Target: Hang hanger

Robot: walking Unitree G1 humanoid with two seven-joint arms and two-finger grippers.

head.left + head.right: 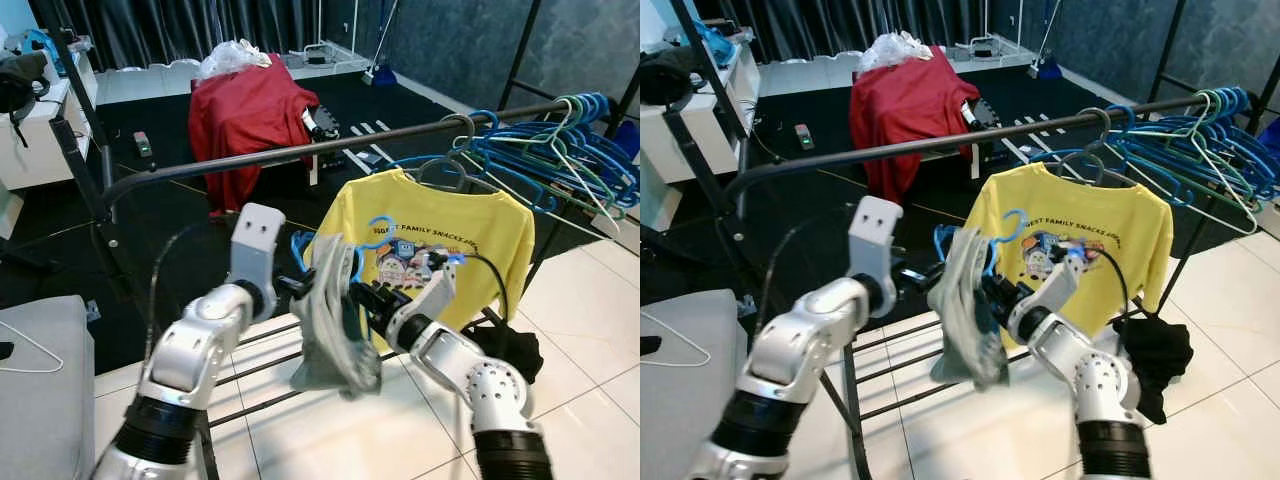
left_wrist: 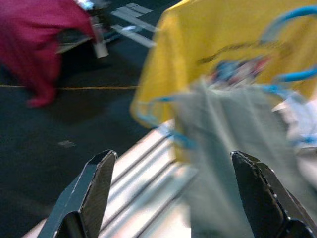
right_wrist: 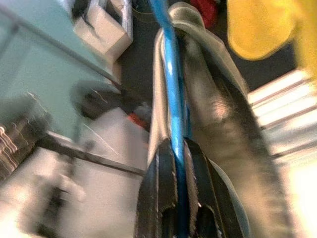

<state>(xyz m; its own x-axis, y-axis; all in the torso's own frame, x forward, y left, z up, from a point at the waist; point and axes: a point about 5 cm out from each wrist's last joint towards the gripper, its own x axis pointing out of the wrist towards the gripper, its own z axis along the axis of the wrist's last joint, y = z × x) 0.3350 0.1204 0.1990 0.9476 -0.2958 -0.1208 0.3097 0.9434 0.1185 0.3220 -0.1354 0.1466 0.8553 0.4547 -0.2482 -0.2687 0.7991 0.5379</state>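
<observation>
A blue hanger (image 1: 378, 222) carrying a grey garment (image 1: 330, 335) hangs in the air between my two arms, below the black clothes rail (image 1: 300, 153). My right gripper (image 3: 177, 144) is shut on the blue hanger's bar (image 3: 168, 74), with the grey cloth (image 3: 213, 99) draped beside its fingers. My left gripper (image 2: 172, 154) is open, just short of the grey garment (image 2: 233, 129) on its left side. A yellow T-shirt (image 1: 440, 235) hangs on the rail behind the garment.
Several empty blue hangers (image 1: 560, 150) crowd the rail's right end. A red cloth (image 1: 250, 110) covers something behind the rail. The rack's low bars (image 1: 260, 370) run under my arms. A grey seat (image 1: 40, 400) sits bottom left, and a black bundle (image 1: 515, 345) lies on the tiles.
</observation>
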